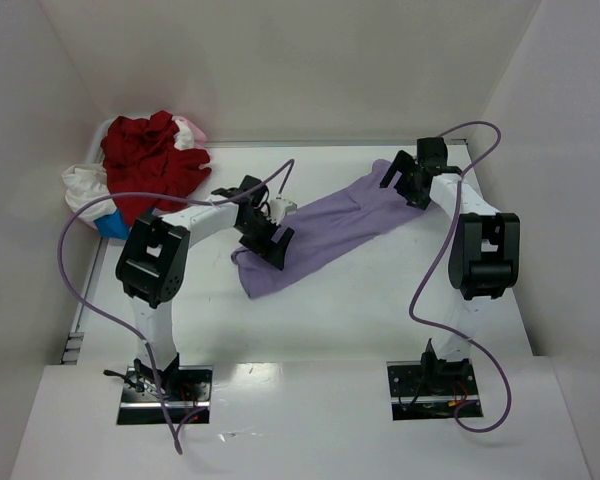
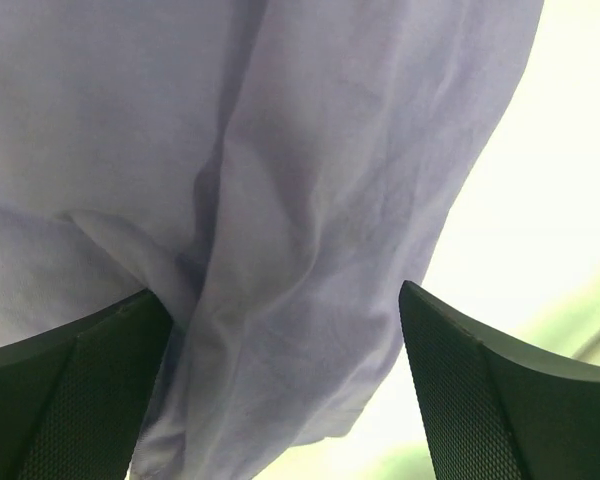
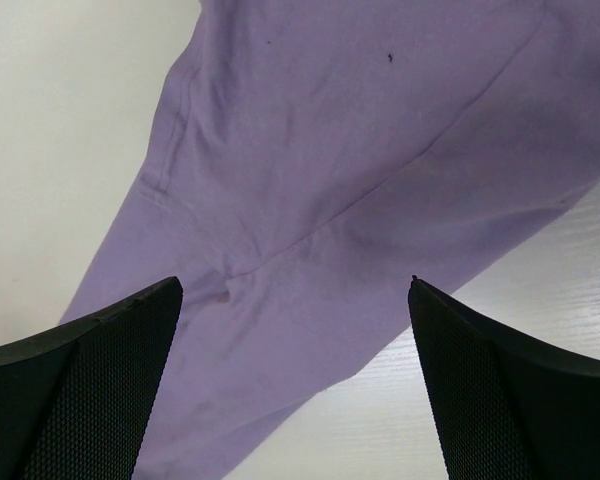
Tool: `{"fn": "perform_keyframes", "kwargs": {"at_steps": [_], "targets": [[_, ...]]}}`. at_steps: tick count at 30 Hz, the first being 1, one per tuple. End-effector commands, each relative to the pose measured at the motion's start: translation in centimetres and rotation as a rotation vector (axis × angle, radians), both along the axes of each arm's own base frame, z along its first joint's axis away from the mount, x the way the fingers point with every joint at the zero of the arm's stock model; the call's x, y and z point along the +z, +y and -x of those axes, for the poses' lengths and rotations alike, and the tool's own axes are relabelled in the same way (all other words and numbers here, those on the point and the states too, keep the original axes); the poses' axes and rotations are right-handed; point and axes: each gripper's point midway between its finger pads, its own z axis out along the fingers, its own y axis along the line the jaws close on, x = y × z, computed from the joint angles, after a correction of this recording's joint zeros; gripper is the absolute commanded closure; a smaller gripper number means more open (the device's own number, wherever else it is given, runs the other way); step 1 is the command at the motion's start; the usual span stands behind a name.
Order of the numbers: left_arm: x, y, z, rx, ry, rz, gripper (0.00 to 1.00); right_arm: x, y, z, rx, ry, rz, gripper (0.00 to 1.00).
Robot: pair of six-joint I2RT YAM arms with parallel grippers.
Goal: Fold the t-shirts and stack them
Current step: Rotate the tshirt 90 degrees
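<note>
1. Reaching in from the near edge, your left hand [image 1: 268,238] tips down over one end of the lavender t-shirt [image 1: 332,226]. Its two fingers are spread wide. In its wrist view the cloth fills the gap between them and nothing is pinched. You cannot tell from these views whether the fingertips touch the fabric.
2. Your right hand [image 1: 408,180] hangs over the opposite end of the same shirt, with the arm folded sharply at the elbow. Its fingers are also spread wide, with cloth beneath them and no grip on it.
3. Beyond the left hand, to its far left, a heap of cloth sits in the corner of the counter [image 1: 380,310]. A blue patch [image 1: 111,226] shows under the heap's near side. You cannot tell whether that is a container or more cloth.
4. In that heap the red t-shirt [image 1: 150,165] lies crumpled on top. The white t-shirt [image 1: 81,186] spills out on its left, and a bit of the pale pink t-shirt [image 1: 190,130] peeks out at its far edge.
5. The lavender t-shirt lies on the counter as a long, narrow band running diagonally from under the left hand to under the right hand, well apart from the heap.
6. Under the left hand the cloth is bunched, with a deep lengthwise crease. Under the right hand it lies flatter, showing a stitched seam and a couple of small dark specks.
</note>
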Motion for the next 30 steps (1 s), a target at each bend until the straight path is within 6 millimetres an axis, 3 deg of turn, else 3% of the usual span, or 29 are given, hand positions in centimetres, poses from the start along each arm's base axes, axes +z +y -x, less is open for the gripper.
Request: {"fn": "perform_keyframes", "kwargs": {"at_steps": [1, 4, 10, 16, 20, 23, 28, 30], "targets": [[-2.2, 0.1, 7.1, 0.126, 0.333, -0.039, 0.00, 3.5, 0.0, -1.0, 0.005, -0.082, 0.026, 0.01], [-1.7, 0.2, 8.1, 0.189, 0.336, -0.082, 0.00, 4.0, 0.0, -1.0, 0.005, -0.093, 0.026, 0.01], [-2.2, -0.3, 13.6, 0.232, 0.419, -0.180, 0.00, 3.3, 0.3, -0.9, 0.018, -0.083, 0.012, 0.01], [-0.9, -2.4, 17.2, 0.246, 0.405, -0.231, 0.00, 1.3, 0.6, -0.9, 0.045, -0.041, 0.011, 0.01], [-0.3, -4.9, 19.4, 0.164, 0.418, -0.194, 0.00, 0.2, 1.4, -1.3, 0.084, -0.026, 0.039, 0.01], [-0.4, -6.4, 19.4, 0.136, 0.407, -0.187, 0.00, -1.0, 2.7, -1.7, 0.114, -0.002, 0.053, 0.01], [-0.5, -6.3, 18.4, 0.145, 0.332, -0.206, 0.00, -4.0, 4.7, -1.7, 0.148, 0.054, 0.073, 0.01], [-0.1, -6.4, 17.8, 0.152, 0.300, -0.203, 0.00, -4.2, 5.6, -2.1, 0.162, 0.058, 0.082, 0.01]]}}
